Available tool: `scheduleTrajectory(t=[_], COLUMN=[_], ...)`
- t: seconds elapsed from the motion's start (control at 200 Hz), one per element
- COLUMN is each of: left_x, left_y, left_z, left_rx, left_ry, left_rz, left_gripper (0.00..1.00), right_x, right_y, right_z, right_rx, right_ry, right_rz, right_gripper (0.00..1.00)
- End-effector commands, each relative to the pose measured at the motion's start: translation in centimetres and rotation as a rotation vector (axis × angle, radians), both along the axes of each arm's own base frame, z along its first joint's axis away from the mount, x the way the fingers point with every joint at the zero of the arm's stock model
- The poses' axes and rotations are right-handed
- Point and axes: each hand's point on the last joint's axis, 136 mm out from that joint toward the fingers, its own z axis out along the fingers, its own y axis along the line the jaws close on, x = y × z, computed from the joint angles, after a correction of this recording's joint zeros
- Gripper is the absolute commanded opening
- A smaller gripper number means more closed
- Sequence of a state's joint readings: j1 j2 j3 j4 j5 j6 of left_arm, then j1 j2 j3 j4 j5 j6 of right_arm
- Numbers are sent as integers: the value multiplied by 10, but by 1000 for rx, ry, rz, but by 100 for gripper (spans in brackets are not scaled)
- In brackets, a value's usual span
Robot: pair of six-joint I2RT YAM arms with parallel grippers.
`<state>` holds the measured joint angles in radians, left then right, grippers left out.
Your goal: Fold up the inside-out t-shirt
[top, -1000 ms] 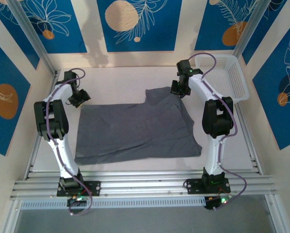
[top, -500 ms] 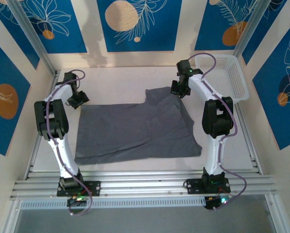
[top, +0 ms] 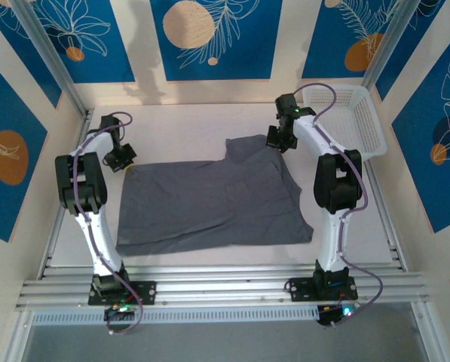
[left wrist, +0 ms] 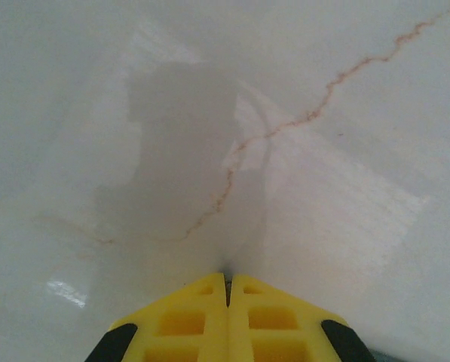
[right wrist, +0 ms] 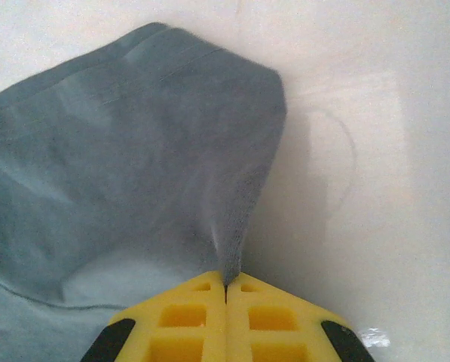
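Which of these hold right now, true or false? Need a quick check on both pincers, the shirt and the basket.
1. The right pincer is shut on a fold of the t-shirt. True.
2. The left pincer stands wide open. False: its fingers are pressed together, with bare table ahead of them.
3. The white basket sits at the far right of the table. True.
4. The t-shirt lies inside the white basket. False: it is spread on the table between the two arms.

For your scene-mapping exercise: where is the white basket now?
Top view: the basket sits at the table's far right corner, beyond the right arm, right of the t-shirt.
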<state>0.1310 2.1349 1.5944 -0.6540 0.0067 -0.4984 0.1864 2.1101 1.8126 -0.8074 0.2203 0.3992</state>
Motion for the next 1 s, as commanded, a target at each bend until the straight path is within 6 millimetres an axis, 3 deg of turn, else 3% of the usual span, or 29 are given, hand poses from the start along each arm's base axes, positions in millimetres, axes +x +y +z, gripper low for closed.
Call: scheduleTrajectory(t=[0.0, 0.26, 0.445, 0.54, 0.625, 0.83, 0.9, 0.995], left_x=[-14, -8, -12, -26, -47, -87, -94, -98], left_y=[21, 6, 6, 7, 8, 7, 8, 11], left_z=[12, 21, 54, 71, 77, 52, 49, 55], left_rx=[30, -56, -42, -21, 0, 16, 24, 27], left_ry=[16, -27, -83, -109, -123, -58, -41, -58], left_rz=[58, 37, 29, 34, 48, 55, 56, 66], left_gripper=[0, 0, 0, 0, 0, 0, 0, 0], right_x=[-1, -3, -4, -14, -33, -69, -70, -68], right_y=[-22, -21, -28, -36, -44, -52, -52, -52], right_z=[-7, -12, 6, 11, 3, -29, -22, 4], right_rx=[-12, -10, -3, 17, 44, 67, 66, 70], right_ry=[24, 37, 9, 0, 10, 80, 74, 14], right_rz=[-48, -35, -53, -93, -142, -183, -171, -153], right_gripper=[0, 0, 0, 0, 0, 0, 0, 0])
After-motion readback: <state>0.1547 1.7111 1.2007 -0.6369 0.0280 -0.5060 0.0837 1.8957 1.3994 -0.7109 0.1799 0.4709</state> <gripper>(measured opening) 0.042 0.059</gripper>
